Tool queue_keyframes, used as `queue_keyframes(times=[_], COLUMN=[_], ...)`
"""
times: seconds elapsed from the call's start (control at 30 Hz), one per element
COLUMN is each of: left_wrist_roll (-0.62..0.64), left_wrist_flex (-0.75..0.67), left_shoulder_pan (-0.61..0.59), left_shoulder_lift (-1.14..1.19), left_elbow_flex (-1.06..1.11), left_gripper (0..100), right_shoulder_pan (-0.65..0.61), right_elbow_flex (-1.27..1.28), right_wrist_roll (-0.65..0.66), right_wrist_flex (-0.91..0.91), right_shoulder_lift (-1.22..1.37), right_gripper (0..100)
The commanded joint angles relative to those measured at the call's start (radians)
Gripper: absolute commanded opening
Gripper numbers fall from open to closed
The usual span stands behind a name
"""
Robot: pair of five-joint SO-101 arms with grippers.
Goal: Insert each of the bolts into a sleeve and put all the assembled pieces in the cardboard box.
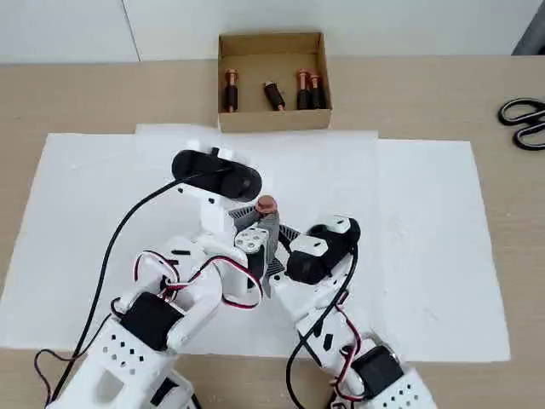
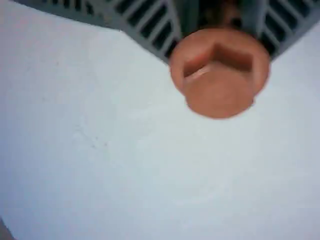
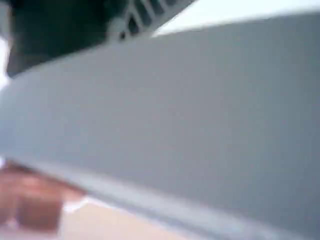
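Note:
A copper bolt (image 1: 266, 204) stands head-up over the white paper at the table's middle, where both arms meet. My left gripper (image 1: 262, 223) is shut on the bolt; in the left wrist view the bolt's hexagonal head (image 2: 217, 70) sits between the grey ribbed fingers (image 2: 135, 20). My right gripper (image 1: 279, 249) presses in close from the right side, just below the bolt. A grey surface runs right across the right wrist view, with a copper piece (image 3: 30, 200) at one corner. The cardboard box (image 1: 271, 41) at the back holds several assembled copper-and-black pieces (image 1: 230, 90).
White paper (image 1: 426, 239) covers the middle of the wooden table. Black scissors (image 1: 524, 122) lie at the far right edge. Between the grippers and the box there is bare paper.

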Motion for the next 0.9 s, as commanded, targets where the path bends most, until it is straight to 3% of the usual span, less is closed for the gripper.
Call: queue_keyframes(times=[0.0, 0.33, 0.53, 0.63, 0.87], left_wrist_roll=[-0.008, -0.028, -0.060, -0.061, -0.064], left_wrist_flex=[0.051, 0.064, 0.084, 0.158, 0.376], left_shoulder_pan=[0.006, 0.009, 0.009, 0.009, -0.018], left_shoulder_lift=[-0.014, -0.015, -0.015, -0.015, -0.015], left_elbow_flex=[-0.021, -0.027, -0.030, -0.077, -0.314], left_gripper=[1, 1, 17, 22, 22], right_shoulder_pan=[0.001, 0.001, 0.001, 0.001, 0.007], right_elbow_flex=[0.009, 0.009, 0.009, 0.009, 0.009], right_wrist_roll=[-0.005, -0.005, -0.005, -0.005, -0.005], right_wrist_flex=[-0.002, -0.002, -0.002, -0.002, -0.002], right_shoulder_lift=[-0.022, -0.022, -0.022, -0.021, -0.019], right_gripper=[0.4, 0.4, 0.4, 0.4, 0.4])
